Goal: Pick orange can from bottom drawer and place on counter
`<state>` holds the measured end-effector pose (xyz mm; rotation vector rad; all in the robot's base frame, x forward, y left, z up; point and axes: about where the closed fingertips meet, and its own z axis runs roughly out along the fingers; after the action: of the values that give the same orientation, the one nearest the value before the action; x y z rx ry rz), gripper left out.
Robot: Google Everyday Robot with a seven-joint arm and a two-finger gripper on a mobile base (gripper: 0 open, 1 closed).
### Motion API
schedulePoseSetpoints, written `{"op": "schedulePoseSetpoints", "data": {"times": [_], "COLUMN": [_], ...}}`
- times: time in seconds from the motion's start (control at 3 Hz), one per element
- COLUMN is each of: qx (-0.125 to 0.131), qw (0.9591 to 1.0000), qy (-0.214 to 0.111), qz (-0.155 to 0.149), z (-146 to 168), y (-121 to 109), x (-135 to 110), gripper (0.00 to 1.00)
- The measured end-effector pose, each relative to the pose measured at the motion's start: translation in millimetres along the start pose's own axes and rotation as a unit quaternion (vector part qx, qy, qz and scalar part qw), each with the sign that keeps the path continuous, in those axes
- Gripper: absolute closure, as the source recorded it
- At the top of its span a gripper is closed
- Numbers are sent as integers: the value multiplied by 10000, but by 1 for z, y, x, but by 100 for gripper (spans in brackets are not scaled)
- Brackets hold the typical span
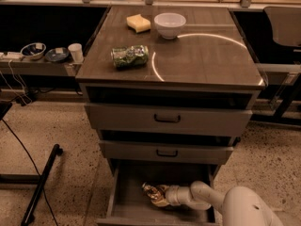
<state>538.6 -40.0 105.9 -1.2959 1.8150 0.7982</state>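
The orange can (151,191) lies on the floor of the open bottom drawer (129,197), near its middle. My gripper (160,195) reaches into the drawer from the right on its white arm (202,199) and is closed around the can's right end. The can rests low in the drawer, tilted, with its left end toward the drawer's back left. The counter (202,55) above is a flat dark top with a thin bright circular arc.
On the counter lie a green-patterned can (130,56), a yellow sponge (138,23) and a white bowl (170,24). Two shallower drawers (167,119) sit shut above. A low side shelf at the left holds bowls (33,50) and a cup (75,52). A black stand leg (40,185) lies on the floor.
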Motion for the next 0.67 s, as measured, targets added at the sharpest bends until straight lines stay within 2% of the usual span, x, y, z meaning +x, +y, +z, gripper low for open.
{"op": "schedulePoseSetpoints", "data": {"times": [0.33, 0.67], "qx": [143, 301], "qw": [9945, 9817], "qy": [-937, -1699], "qz": [-442, -807], "z": [-57, -122], "y": [7, 24], "x": [-40, -73], "gripper": [100, 100]}}
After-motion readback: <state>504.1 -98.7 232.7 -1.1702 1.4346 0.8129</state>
